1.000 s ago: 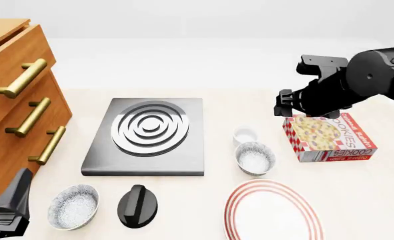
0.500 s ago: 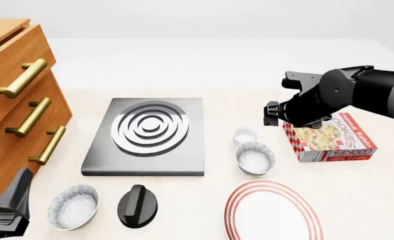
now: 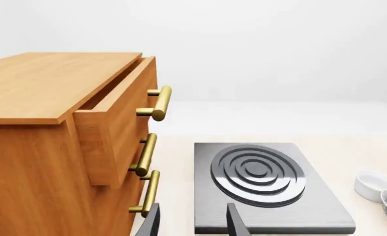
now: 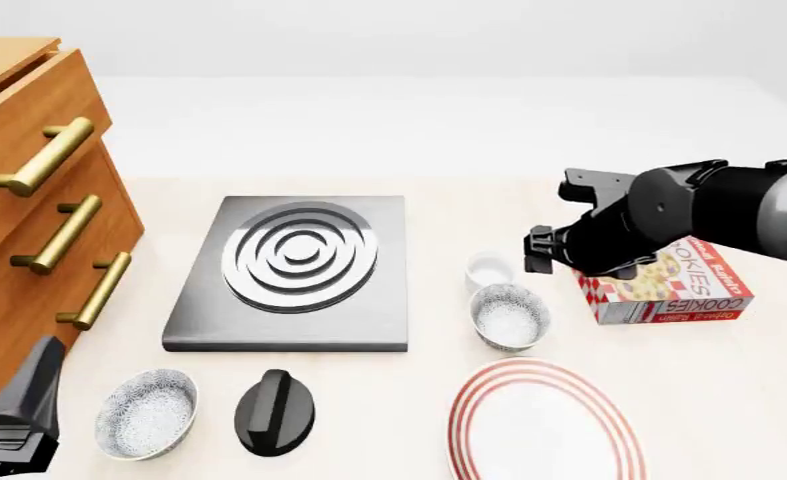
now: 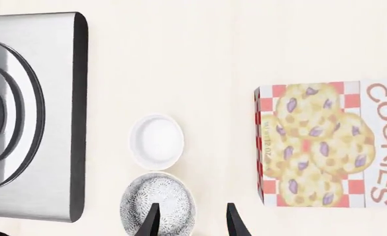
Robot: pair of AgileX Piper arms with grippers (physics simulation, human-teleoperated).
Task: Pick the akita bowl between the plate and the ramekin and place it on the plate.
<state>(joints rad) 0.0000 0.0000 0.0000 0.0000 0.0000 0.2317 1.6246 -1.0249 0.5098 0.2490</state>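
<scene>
The akita bowl (image 4: 509, 316), small and speckled grey outside, sits between the tiny white ramekin (image 4: 489, 270) and the red-ringed plate (image 4: 543, 372). My right gripper (image 4: 543, 252) hovers just right of the ramekin and above table level, left of the cookie box. In the right wrist view it (image 5: 192, 223) is open, with one finger over the akita bowl (image 5: 158, 204) rim and the ramekin (image 5: 156, 141) beyond. My left gripper (image 3: 193, 226) is open and holds nothing, low at the near left (image 4: 20, 405).
A grey stove plate (image 4: 293, 265) lies left of the ramekin, with a black knob (image 4: 276, 410) and a second speckled bowl (image 4: 146, 412) in front of it. A cookie box (image 4: 667, 285) lies right of the bowl. A wooden drawer unit (image 4: 33, 200) fills the left.
My right arm has moved left and down, from above the cookie box toward the ramekin and the akita bowl. The left arm and the dishes have not moved.
</scene>
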